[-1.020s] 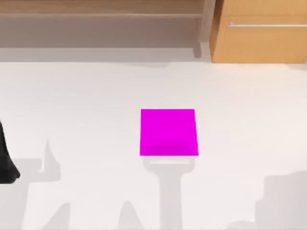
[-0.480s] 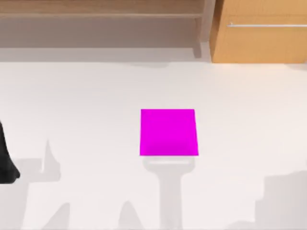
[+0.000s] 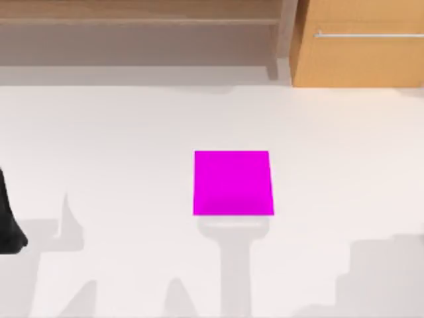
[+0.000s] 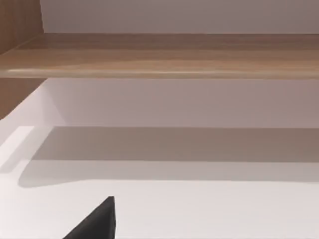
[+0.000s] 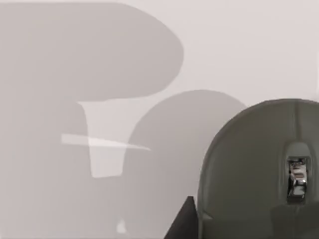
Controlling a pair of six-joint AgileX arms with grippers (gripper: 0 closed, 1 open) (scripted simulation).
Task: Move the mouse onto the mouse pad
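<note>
Mouse pad (image 3: pixel 233 183): 1 flat magenta square, plain, lay near the middle of the white table (image 3: pixel 119 146), all 4 edges flush on the surface, nothing resting on it.

Mouse (image 5: pixel 259 174): 1 dark grey-olive rounded body with a shiny scroll wheel (image 5: pixel 297 178) in a slot along its centre line, seen close in the right wrist view. It was held by the right gripper above the white table, apart from the magenta square; where it was relative to the pad could not be told.

Right gripper: 1 dark fingertip (image 5: pixel 183 221) stood just beside the mouse's edge. The jaws were closed on the mouse.

Left arm (image 3: pixel 9 222): 1 dark shape at the table's left edge, well apart from the pad. In the left wrist view 1 black fingertip (image 4: pixel 94 223) pointed toward a wooden shelf (image 4: pixel 159 55); jaw state could not be told.

Background: 1 wooden cabinet (image 3: pixel 361 43) with a metal handle bar (image 3: pixel 368 34) behind the table on the right.
</note>
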